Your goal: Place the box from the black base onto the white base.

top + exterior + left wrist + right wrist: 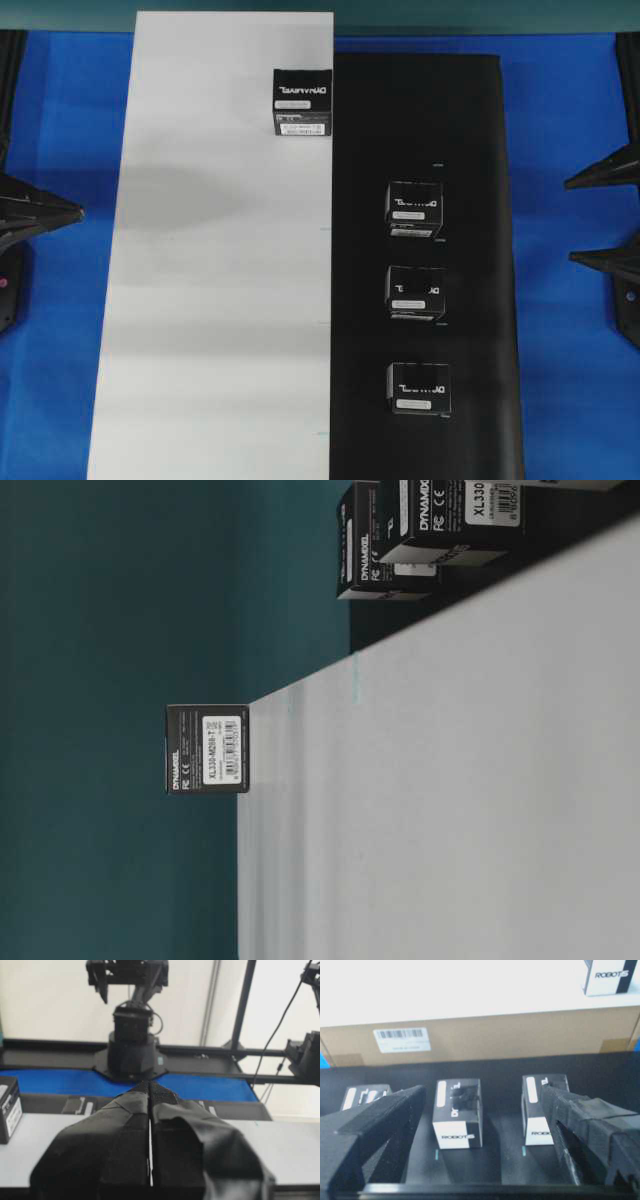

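While one box [302,101] sits on the white base [200,300] near its top right edge, three more boxes [415,300] wait in a row on the black base [480,150]. Left gripper [150,1091] is squeezed closed, holding nothing. Right gripper [482,1105] is wide open, holding nothing.

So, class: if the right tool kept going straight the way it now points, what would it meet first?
Probably the small black cuboid box with white lettering, the middle one of three on the matte black sheet. It sits centred between the wide-open right tool's fingers, though depth is uncertain.
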### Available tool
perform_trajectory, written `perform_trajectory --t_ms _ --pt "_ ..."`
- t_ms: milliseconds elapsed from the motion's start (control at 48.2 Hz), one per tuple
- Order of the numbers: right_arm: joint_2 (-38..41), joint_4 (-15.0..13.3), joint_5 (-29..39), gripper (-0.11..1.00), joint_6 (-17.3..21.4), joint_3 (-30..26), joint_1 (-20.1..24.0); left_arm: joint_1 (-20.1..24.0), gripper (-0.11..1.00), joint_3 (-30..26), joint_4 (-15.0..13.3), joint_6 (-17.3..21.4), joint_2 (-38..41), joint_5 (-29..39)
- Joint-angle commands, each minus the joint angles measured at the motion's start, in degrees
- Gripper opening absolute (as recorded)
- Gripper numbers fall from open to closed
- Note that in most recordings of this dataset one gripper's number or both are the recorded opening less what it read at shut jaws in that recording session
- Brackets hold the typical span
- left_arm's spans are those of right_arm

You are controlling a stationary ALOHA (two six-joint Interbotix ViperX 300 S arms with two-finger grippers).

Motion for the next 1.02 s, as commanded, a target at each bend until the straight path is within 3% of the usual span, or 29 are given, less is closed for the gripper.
perform_trajectory --t_ms 0,996 --pt "0.2 0.3 -0.2 0.99 0.1 -0.3 0.1 -0.1 -0.04 -0.6 0.2 0.0 0.5 -0.5" --pt "-0.5 0.2 2.7 0.99 0.0 0.5 0.4 -0.4 -0.04 -0.5 0.2 -0.5 0.5 -1.0"
